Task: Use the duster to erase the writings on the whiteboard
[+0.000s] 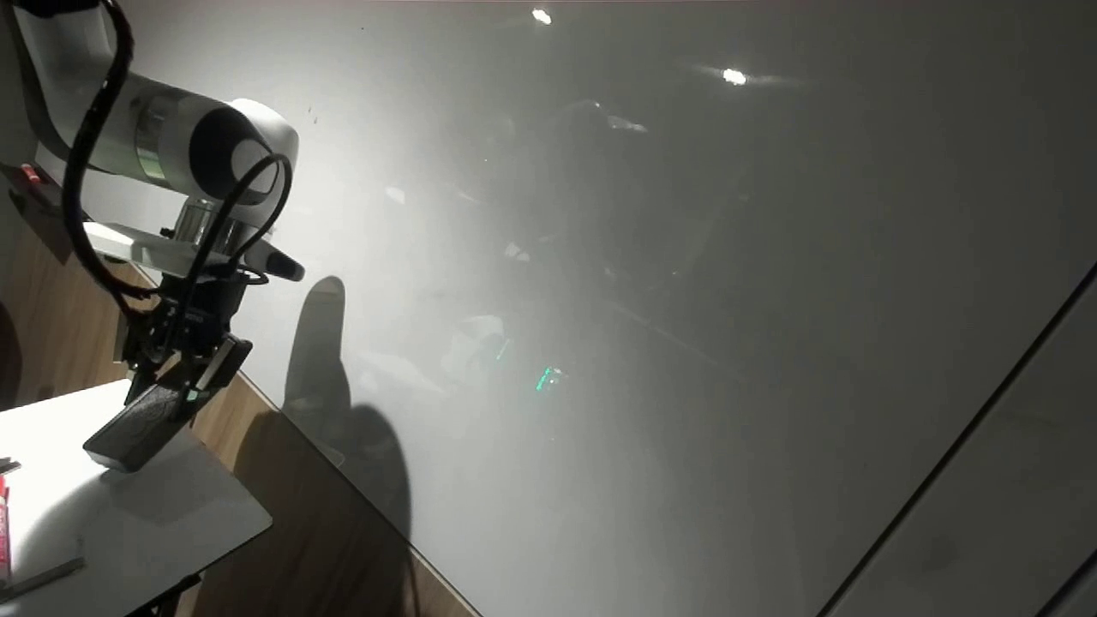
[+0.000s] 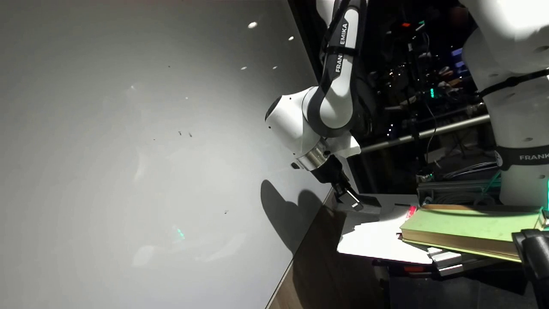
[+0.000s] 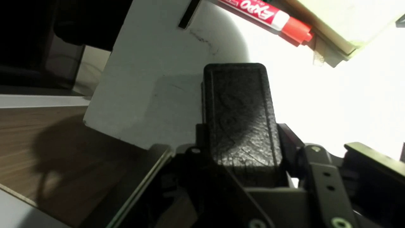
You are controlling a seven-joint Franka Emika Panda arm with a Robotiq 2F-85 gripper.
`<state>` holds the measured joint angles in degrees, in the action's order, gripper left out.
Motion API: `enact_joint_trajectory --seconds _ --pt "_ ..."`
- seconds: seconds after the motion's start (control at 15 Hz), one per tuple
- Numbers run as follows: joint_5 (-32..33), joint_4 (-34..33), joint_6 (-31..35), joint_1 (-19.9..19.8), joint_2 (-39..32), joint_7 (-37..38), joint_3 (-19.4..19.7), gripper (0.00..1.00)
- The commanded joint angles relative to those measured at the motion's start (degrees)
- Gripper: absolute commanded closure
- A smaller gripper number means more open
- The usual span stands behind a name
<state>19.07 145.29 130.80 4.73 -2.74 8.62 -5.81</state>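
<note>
The gripper [image 3: 245, 138] clamps the duster [image 3: 239, 98] by its long sides over a white tabletop [image 3: 126, 104], likely the surest hold on a seemingly light, firm block; in an exterior view, the whiteboard [image 1: 634, 274] lies toward its two o'clock.

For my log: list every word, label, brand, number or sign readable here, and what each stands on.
"FRAN" and "EMIKA": the arm's white link, in an exterior view, with a black strap between them.
"FRANK": a dark band, cut off at the picture's edge.
"EXPO": the red marker, in the wrist view; its smaller print too blurred.
Dark marks on the whiteboard: too small to read.
Green-lit shape in the background: possibly digits, too blurred.
</note>
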Motion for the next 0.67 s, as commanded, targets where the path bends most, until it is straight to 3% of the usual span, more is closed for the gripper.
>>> enact_joint_trajectory --seconds 0.0,0.6 --pt "-3.6 -0.9 1.7 -0.7 -2.6 0.5 1.5 0.7" --pt "-12.0 -3.9 0.8 -2.5 -4.8 -0.3 3.7 0.7"
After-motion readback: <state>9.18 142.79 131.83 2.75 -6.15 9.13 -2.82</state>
